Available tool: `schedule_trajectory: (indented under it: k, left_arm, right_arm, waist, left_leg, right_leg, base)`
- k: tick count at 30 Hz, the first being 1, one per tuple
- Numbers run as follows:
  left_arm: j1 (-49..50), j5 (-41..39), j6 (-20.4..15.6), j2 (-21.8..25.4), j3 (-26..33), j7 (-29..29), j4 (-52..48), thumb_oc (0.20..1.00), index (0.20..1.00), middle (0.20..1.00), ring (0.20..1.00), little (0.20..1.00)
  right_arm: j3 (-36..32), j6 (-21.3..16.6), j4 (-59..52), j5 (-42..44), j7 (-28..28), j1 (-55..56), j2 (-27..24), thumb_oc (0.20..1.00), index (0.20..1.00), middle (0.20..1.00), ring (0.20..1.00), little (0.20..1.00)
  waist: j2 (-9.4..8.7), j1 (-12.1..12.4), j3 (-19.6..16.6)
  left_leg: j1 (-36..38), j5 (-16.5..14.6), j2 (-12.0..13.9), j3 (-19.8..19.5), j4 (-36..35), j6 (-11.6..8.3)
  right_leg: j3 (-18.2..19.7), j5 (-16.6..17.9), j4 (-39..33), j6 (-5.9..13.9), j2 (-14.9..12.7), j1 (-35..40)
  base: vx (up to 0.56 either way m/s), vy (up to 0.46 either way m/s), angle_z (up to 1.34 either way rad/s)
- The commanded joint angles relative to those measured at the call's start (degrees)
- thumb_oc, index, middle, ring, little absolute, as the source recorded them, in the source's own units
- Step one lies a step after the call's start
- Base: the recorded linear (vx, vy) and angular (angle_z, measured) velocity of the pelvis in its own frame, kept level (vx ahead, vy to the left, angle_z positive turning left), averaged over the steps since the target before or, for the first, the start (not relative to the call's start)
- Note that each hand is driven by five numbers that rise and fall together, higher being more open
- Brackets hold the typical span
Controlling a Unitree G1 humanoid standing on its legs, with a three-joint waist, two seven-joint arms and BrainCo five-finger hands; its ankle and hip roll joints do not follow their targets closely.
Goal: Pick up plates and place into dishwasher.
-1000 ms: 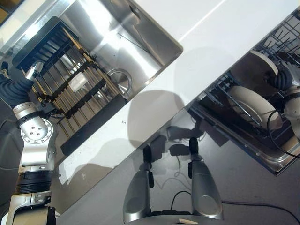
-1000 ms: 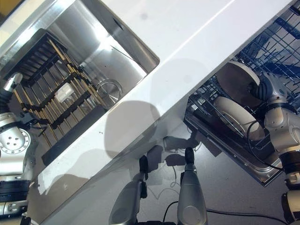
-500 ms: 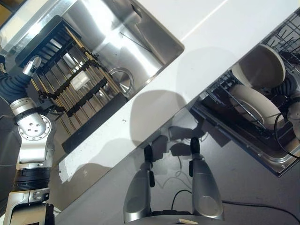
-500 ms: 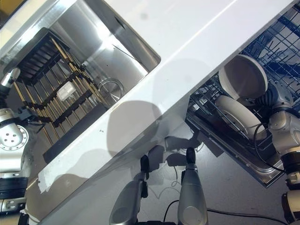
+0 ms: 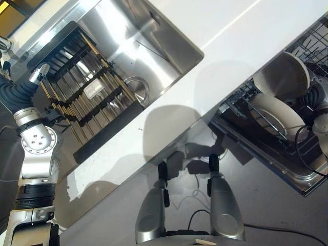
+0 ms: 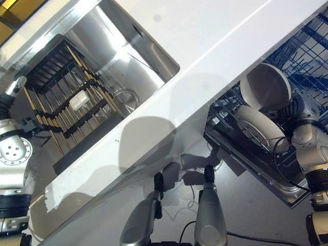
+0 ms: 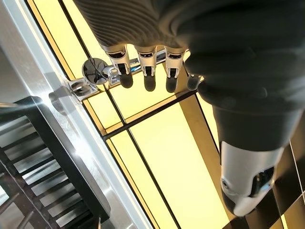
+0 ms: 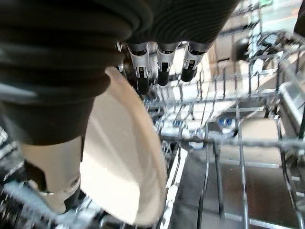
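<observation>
— What do you have, left to right?

— Your left hand (image 7: 157, 71) hangs relaxed, empty, by the black slatted drying rack (image 5: 82, 97). Your right hand (image 8: 157, 67) is open beside a round cream ceramic plate (image 5: 282, 74) in the wire dishwasher rack (image 6: 246, 138).

— Handling?

— Stiff, slick, breakable; take hold at the rim. The slot beneath is hidden.

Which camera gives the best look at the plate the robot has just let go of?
The left eye view: most of the round plate shows in the dishwasher rack. The right eye view shows much the same. The right wrist view shows it close, partly hidden by the right robot hand.
</observation>
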Motion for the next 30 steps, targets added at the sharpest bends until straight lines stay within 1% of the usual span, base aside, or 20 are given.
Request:
schedule_trajectory:
  k: [1, 5, 9, 11, 14, 16, 18, 20, 23, 24, 26, 30]
  left_arm:
    - [2.63, -0.51, -2.49, -0.8, 0.25, -0.24, 1.25, 1.0, 1.0, 1.0, 1.0, 1.0]
    - [4.88, -0.46, -2.2, -2.05, 1.75, -1.14, 0.48, 1.0, 1.0, 1.0, 1.0, 1.0]
    - [7.59, -0.35, -2.36, -4.11, 3.49, -2.47, 0.07, 1.0, 1.0, 1.0, 1.0, 1.0]
    - [8.42, -0.34, -1.87, -5.02, 4.13, -3.11, -0.15, 1.0, 1.0, 1.0, 1.0, 1.0]
    - [9.9, -0.18, -1.69, -6.64, 4.79, -4.15, -0.28, 1.0, 1.0, 1.0, 1.0, 1.0]
    - [11.09, 0.11, -1.87, -8.12, 4.92, -4.75, -0.07, 1.0, 1.0, 1.0, 1.0, 1.0]
    - [11.82, 0.36, -2.12, -9.43, 4.42, -4.55, 0.22, 1.0, 1.0, 1.0, 1.0, 1.0]
    - [12.54, 0.63, -2.72, -10.76, 3.85, -4.2, 0.94, 1.0, 1.0, 1.0, 1.0, 1.0]
    - [13.5, 0.06, -3.3, -11.97, 3.44, -4.51, 1.72, 1.0, 1.0, 1.0, 1.0, 1.0]
    - [13.72, -0.25, -3.09, -12.26, 3.45, -4.77, 1.7, 1.0, 1.0, 1.0, 1.0, 1.0]
    - [13.81, -0.46, -2.88, -12.67, 3.33, -5.24, 1.99, 1.0, 1.0, 1.0, 1.0, 1.0]
    - [13.83, -0.42, -2.33, -13.62, 2.7, -5.87, 2.37, 1.0, 1.0, 1.0, 1.0, 1.0]
  right_arm:
    - [-2.51, -0.22, -6.86, 1.36, -5.36, 2.59, 1.48, 1.0, 1.0, 1.0, 1.0, 1.0]
    - [-7.08, 0.06, -12.63, -0.08, -7.11, 6.78, 3.35, 1.0, 1.0, 1.0, 1.0, 1.0]
    - [-10.92, -0.52, -17.37, -0.35, -7.48, 10.63, 5.3, 1.0, 1.0, 1.0, 1.0, 1.0]
    - [-12.45, -0.49, -19.2, 0.01, -7.33, 11.97, 5.95, 1.0, 1.0, 1.0, 1.0, 1.0]
    - [-15.27, -1.01, -21.77, 2.93, -9.69, 14.44, 7.69, 1.0, 1.0, 1.0, 1.0, 1.0]
    - [-17.11, -1.9, -23.47, 5.59, -12.97, 16.5, 9.76, 1.0, 1.0, 1.0, 1.0, 1.0]
    - [-18.28, -3.13, -24.63, 8.46, -16.31, 17.99, 11.68, 1.0, 1.0, 1.0, 1.0, 1.0]
    - [-19.39, -4.65, -24.77, 11.65, -20.06, 18.68, 13.95, 1.0, 1.0, 1.0, 1.0, 1.0]
    - [-20.36, -5.97, -24.61, 13.61, -23.95, 19.37, 16.4, 1.0, 1.0, 1.0, 1.0, 1.0]
    - [-20.78, -6.72, -24.5, 14.37, -23.98, 19.74, 17.17, 1.0, 1.0, 1.0, 1.0, 1.0]
    - [-21.12, -6.99, -24.32, 14.86, -23.3, 20.29, 17.9, 1.0, 1.0, 1.0, 1.0, 1.0]
    - [-20.47, -8.0, -22.69, 20.63, -19.48, 20.56, 18.94, 1.0, 1.0, 1.0, 1.0, 1.0]
  waist:
    - [-3.51, -2.12, -5.31]
    - [-3.64, -2.75, -6.78]
    - [-3.55, -3.42, -8.83]
    - [-3.44, -3.74, -9.67]
    - [-3.27, -4.29, -10.45]
    - [-3.02, -4.82, -10.8]
    - [-2.47, -5.38, -10.91]
    - [-1.49, -5.97, -11.07]
    - [-0.08, -6.46, -11.34]
    - [0.46, -6.71, -11.49]
    - [1.16, -7.1, -11.64]
    - [2.53, -7.87, -11.18]
  left_leg:
    - [0.44, 1.09, 3.07, 2.86, 0.54, -0.13]
    - [2.12, 0.72, 2.97, 3.45, -0.04, 0.0]
    - [4.41, 0.12, 2.83, 4.16, -0.41, -0.05]
    - [5.32, -0.19, 2.7, 4.51, -0.34, -0.06]
    - [6.28, -1.02, 2.62, 4.97, 0.61, -0.11]
    - [6.79, -1.75, 2.46, 5.28, 1.73, -0.08]
    - [7.34, -2.51, 2.04, 5.54, 2.69, 0.15]
    - [8.1, -3.2, 1.44, 5.94, 3.26, 0.36]
    - [9.32, -4.07, 0.42, 6.71, 3.52, 0.71]
    - [9.72, -4.45, -0.01, 6.96, 3.61, 0.84]
    - [9.98, -5.04, -0.55, 7.48, 4.18, 0.93]
    - [9.94, -6.47, -1.75, 8.15, 6.42, 1.07]
  right_leg:
    - [1.05, -1.31, -6.19, 1.09, -1.31, 5.18]
    - [1.41, -1.33, -6.86, 1.28, -1.44, 6.5]
    - [1.79, -1.56, -7.66, 1.42, -1.75, 8.58]
    - [2.03, -1.8, -7.69, 1.38, -1.82, 9.29]
    - [2.44, -2.32, -7.12, 1.25, -1.98, 9.91]
    - [2.96, -2.61, -6.48, 1.16, -2.22, 10.12]
    - [3.53, -2.79, -5.83, 1.13, -2.59, 10.15]
    - [4.18, -2.92, -5.47, 1.26, -3.22, 10.47]
    - [4.91, -2.89, -5.47, 1.9, -4.54, 11.2]
    - [5.17, -2.89, -5.4, 2.16, -5.05, 11.34]
    - [5.68, -2.92, -5.0, 2.63, -5.98, 11.34]
    - [6.77, -3.15, -3.67, 3.33, -7.8, 11.08]
  base:
    - [0.03, 0.05, -0.01]
    - [0.04, 0.07, 0.03]
    - [0.08, 0.102, -0.04]
    - [0.08, 0.122, -0.08]
    - [0.06, 0.131, -0.03]
    - [0.06, 0.164, -0.07]
    - [0.06, 0.213, -0.15]
    - [0.09, 0.257, -0.13]
    - [0.09, 0.235, -0.15]
    - [0.09, 0.218, -0.18]
    - [0.09, 0.187, -0.1]
    - [0.11, 0.171, -0.14]
